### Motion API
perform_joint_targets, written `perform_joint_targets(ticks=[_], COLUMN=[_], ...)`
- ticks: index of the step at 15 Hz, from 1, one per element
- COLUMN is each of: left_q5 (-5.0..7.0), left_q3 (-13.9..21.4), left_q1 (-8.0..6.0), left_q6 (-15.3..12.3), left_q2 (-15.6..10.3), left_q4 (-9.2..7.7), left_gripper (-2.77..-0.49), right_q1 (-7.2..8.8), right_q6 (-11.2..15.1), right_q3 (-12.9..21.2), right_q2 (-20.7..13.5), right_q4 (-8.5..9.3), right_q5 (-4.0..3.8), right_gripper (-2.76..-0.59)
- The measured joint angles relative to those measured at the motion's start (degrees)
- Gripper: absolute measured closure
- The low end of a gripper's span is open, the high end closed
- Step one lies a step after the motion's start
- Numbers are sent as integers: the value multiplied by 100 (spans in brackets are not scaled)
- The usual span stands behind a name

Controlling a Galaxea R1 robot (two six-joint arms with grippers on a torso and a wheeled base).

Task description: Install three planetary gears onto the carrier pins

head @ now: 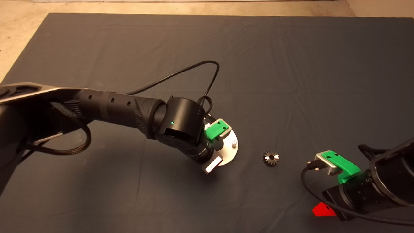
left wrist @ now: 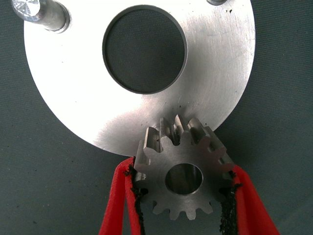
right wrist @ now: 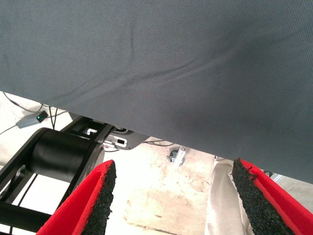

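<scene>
Dark mat (head: 226, 48) covers the desk under me. At its middle lies the round plate (left wrist: 205, 83), where my left gripper (left wrist: 183, 200) clamps one planetary gear (left wrist: 183, 171) at the plate's edge; two carrier pins (left wrist: 46, 12) stand on the plate's far side. Another gear (head: 271, 158) lies flat just beside the plate. My right gripper (right wrist: 173, 200) waits open at the mat's lower right.

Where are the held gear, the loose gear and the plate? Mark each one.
held gear (left wrist: 183, 178), left wrist view, face beside its centre hole.
loose gear (head: 271, 158), head view, its middle, on the mat.
plate (left wrist: 88, 98), left wrist view, bare face beside the centre hole.
</scene>
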Motion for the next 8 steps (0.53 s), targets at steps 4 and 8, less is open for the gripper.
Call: perform_joint_targets(ticks=[4,8], left_q5=[10,16], left_q3=[0,2], left_q1=[30,47], left_q6=[-2,0], left_q2=[2,2], left_q4=[9,22], left_gripper=[-59,-59], right_q1=[0,0], right_q6=[-2,0], right_q3=[0,-1], right_q2=[0,0], right_q4=[0,0], right_q5=[0,0], right_gripper=[-175,-175])
